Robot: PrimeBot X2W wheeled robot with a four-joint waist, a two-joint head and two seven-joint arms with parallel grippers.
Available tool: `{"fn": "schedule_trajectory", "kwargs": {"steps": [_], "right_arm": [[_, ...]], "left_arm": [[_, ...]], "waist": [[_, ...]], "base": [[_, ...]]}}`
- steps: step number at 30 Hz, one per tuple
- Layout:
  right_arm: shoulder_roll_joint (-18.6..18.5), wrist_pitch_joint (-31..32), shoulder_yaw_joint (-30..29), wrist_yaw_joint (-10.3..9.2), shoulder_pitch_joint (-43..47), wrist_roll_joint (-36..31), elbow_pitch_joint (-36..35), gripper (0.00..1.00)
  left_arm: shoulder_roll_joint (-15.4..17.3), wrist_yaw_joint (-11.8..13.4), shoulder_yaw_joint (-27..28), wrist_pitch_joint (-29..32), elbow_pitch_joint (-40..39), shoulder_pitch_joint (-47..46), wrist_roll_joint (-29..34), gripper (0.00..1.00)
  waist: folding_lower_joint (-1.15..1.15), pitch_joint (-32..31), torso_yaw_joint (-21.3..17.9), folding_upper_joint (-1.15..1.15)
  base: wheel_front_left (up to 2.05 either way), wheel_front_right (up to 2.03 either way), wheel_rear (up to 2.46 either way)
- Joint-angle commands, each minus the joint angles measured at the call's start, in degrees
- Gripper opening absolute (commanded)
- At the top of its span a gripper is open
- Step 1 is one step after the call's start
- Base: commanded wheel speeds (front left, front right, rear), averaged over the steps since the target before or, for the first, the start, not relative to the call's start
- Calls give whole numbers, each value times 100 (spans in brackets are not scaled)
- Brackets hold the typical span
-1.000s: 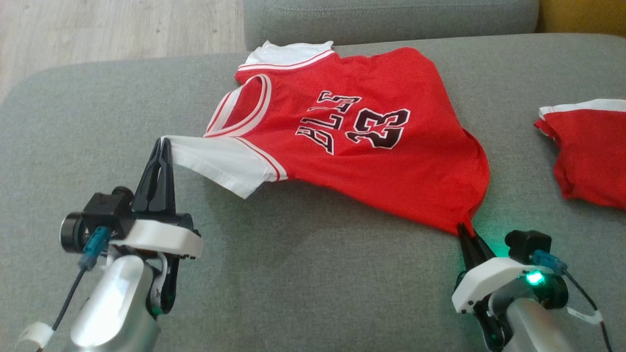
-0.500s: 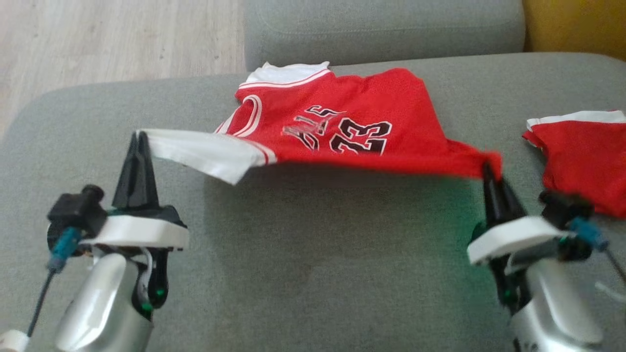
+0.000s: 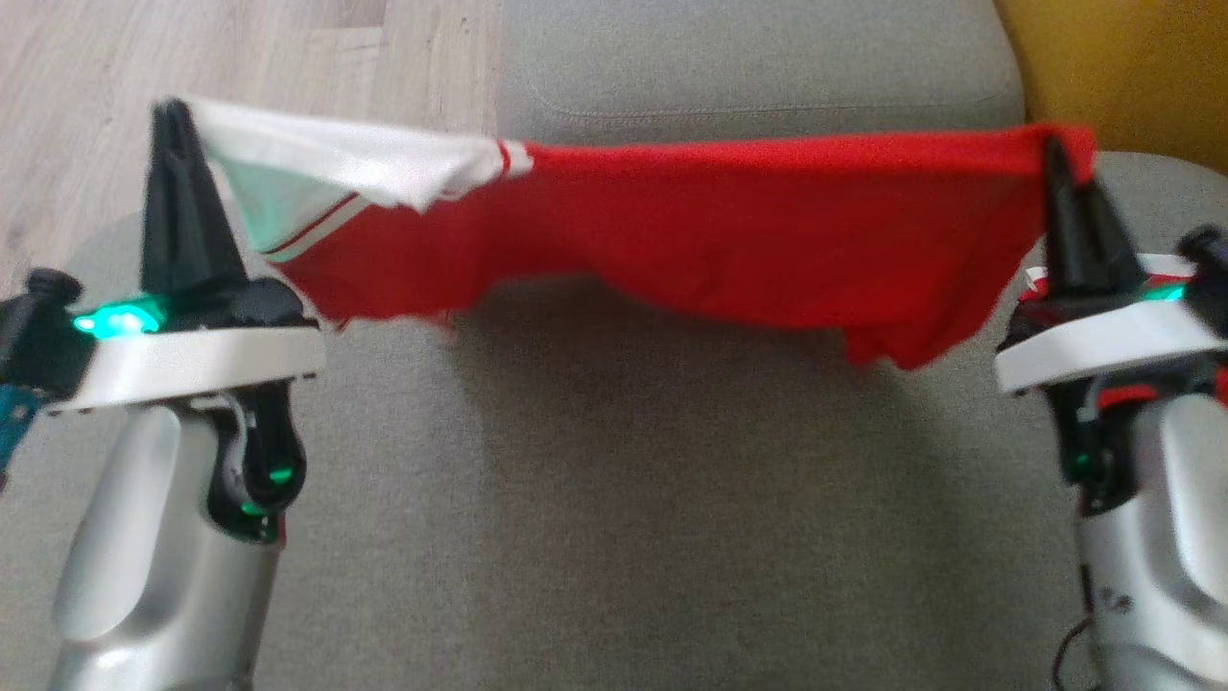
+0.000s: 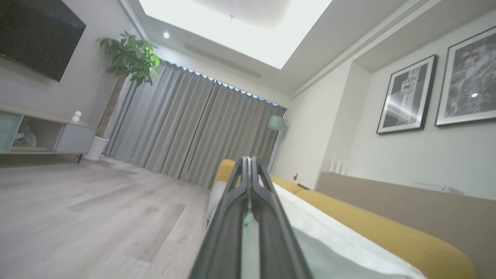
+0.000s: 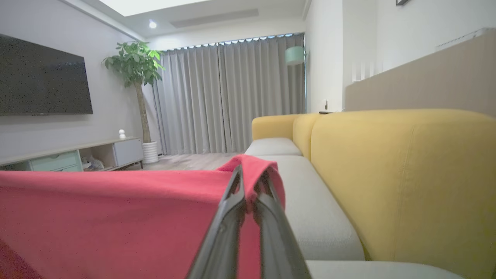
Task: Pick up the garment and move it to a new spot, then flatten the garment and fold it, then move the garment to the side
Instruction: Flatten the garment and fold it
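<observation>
**Left gripper (image 3: 173, 107) and right gripper (image 3: 1053, 144) are raising the garment (image 3: 720, 230) off the seat cushion (image 3: 614, 499)**

Since a second ago, both grippers have been climbing. The garment, which was lying flat with its printed front showing, is now hanging in the air between them as a stretched red band.

The left gripper's fingers are pressing fully together on the white sleeve (image 3: 317, 154). The right gripper's fingers are pinching the red hem corner, with almost no gap between them. In the head view the top edge of the garment is running nearly straight from one gripper to the other. Its lower edge is sagging unevenly, lowest near the right gripper, and is hanging clear of the cushion.

The left wrist view is showing the white cloth trailing from between the closed fingers. The right wrist view is showing the red fabric draping over its fingertips and spreading away to its left. The wrist views are also taking in the room, which the head view is missing: curtains (image 5: 232, 97), a potted plant (image 5: 133, 66), a television (image 5: 42, 77) and framed pictures (image 4: 407, 97).

Under the garment, bare grey cushion is lying open. Wooden floor (image 3: 240, 48) is lying beyond its left edge and a yellow backrest (image 3: 1132, 67) is standing close on the right.
</observation>
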Motion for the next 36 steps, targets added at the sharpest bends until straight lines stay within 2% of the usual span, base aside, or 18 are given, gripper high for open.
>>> {"fn": "schedule_trajectory", "kwargs": {"steps": [1,6,13,16,18,19,23,24,26,28,31,36], "right_arm": [[-126,103,14,-4,-317,-38,-515,0],[-280,534,-105,-4,-167,-72,-1512,0],[-288,1440,-44,-4,301,-101,-2938,0],[-285,1757,-39,-4,290,-64,-3259,0],[-353,1898,-11,-4,152,-92,-3282,0],[-349,1956,15,-4,39,-41,-3234,0],[-442,2121,125,-4,-895,244,-2604,0],[-442,2121,125,-4,-895,244,-2604,0],[-505,2046,255,-4,-1628,527,-2066,0],[-747,1811,461,-4,-2448,622,-1443,0],[-914,1445,630,-4,-3698,713,-344,0],[-1000,456,758,-4,-5470,320,1291,0]], "left_arm": [[182,101,336,-69,-482,-379,34,0],[412,262,300,213,-1493,-293,203,0],[919,603,447,1137,-2786,-128,227,0],[1157,596,497,1546,-2831,-271,146,0],[1154,519,537,1743,-2588,-526,-113,0],[1254,441,523,1825,-2384,-706,-99,0],[1549,9,302,2090,-1285,-1760,16,0],[1549,9,302,2090,-1285,-1760,16,0],[1685,-216,148,2161,-595,-2444,198,0],[1788,-461,-47,2182,112,-3204,446,0],[1776,-715,-282,2020,1128,-4373,818,0],[1465,-817,-347,1328,2462,-5966,1111,0]], "waist": [[0,-36,-15,0],[0,-112,-86,0],[0,23,-198,0],[0,249,-221,0],[0,451,-221,0],[0,567,-220,0],[0,1168,-242,0],[0,1168,-242,0],[0,1509,-248,0],[0,1874,-235,0],[0,2311,-169,0],[0,2776,-40,0]], "base": [[0,0,0],[0,0,0],[0,0,0],[0,0,0],[0,0,0],[0,0,0],[0,0,0],[0,0,0],[0,0,0],[0,0,0],[0,0,0],[0,0,0]]}}
